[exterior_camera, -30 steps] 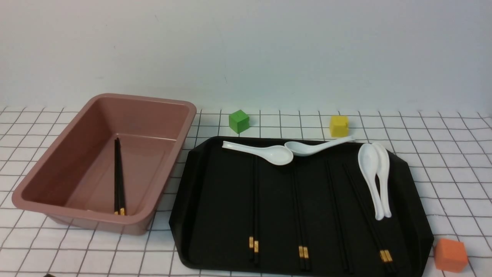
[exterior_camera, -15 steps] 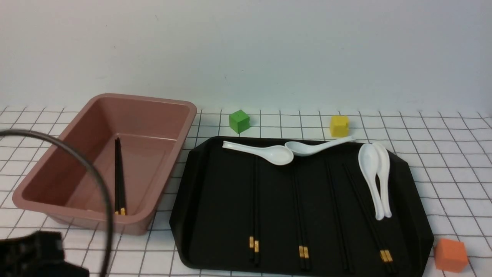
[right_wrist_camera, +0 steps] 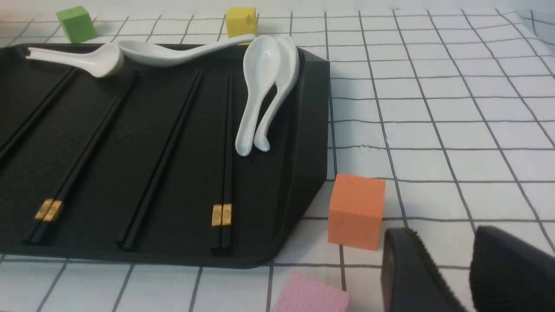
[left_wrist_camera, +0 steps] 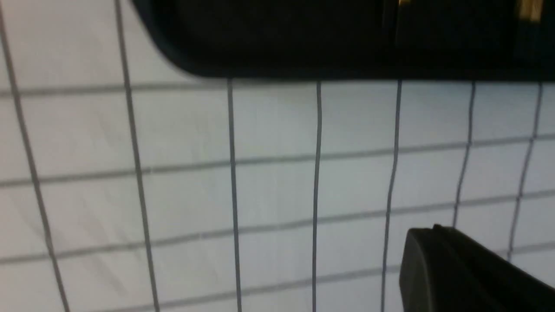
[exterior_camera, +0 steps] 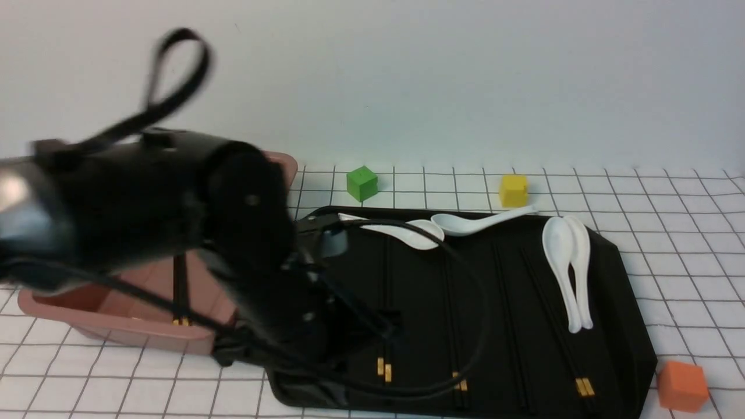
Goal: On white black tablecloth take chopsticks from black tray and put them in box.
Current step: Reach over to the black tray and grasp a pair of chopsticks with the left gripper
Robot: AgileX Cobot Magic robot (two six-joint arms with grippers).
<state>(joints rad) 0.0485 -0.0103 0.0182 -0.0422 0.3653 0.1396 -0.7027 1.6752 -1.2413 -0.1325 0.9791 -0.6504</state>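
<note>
The black tray (exterior_camera: 617,302) lies on the gridded tablecloth (exterior_camera: 687,262) and holds several pairs of black chopsticks (exterior_camera: 584,386), gold bands at the near ends. The pink-brown box (exterior_camera: 145,334) stands left of it with one pair of chopsticks (exterior_camera: 180,279) inside. My left arm (exterior_camera: 244,233) is a blurred black mass over the box and the tray's left end. My left gripper (left_wrist_camera: 433,242) shows as one dark mass with no gap, over bare cloth just outside the tray's near rim (left_wrist_camera: 282,39). My right gripper (right_wrist_camera: 451,264) is open and empty above the cloth near the tray's right corner (right_wrist_camera: 303,130).
Several white spoons (exterior_camera: 567,267) lie on the tray's far and right parts. A green cube (exterior_camera: 362,183) and a yellow cube (exterior_camera: 513,190) sit behind the tray. An orange cube (exterior_camera: 682,385) sits at its near right corner, with a pink block (right_wrist_camera: 310,299) near my right gripper.
My left arm has swung up from the lower left corner and now covers much of the box and the tray's left end. The chopsticks, spoons and cubes have not moved.
</note>
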